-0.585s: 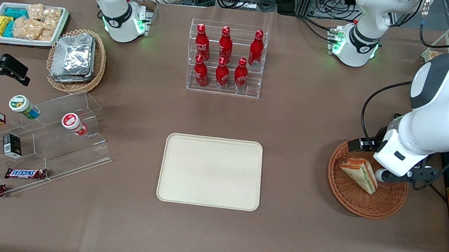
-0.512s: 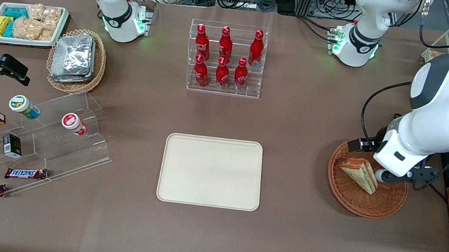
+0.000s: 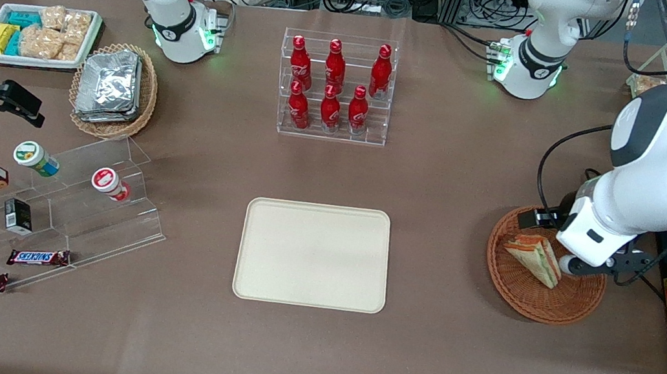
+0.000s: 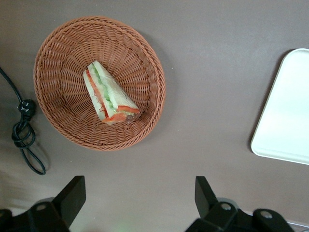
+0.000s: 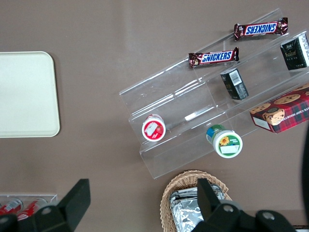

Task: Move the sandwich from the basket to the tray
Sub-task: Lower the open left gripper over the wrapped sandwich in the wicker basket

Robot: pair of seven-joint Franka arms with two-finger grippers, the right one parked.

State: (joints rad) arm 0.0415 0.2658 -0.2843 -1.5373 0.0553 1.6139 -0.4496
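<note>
The sandwich [image 4: 109, 95] is lying in the basket [image 4: 145, 58], just ahead of the wide-open, empty gripper [image 4: 137, 200], its long axis running diagonally.

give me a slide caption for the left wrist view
Open gripper hovers above the table beside the basket, sandwich inside, tray nearby.

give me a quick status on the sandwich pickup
Gripper open, hanging above the basket, fingers clear of it. Sandwich lying in the basket, ungrasped. Tray bare; nothing between basket and tray.
</note>
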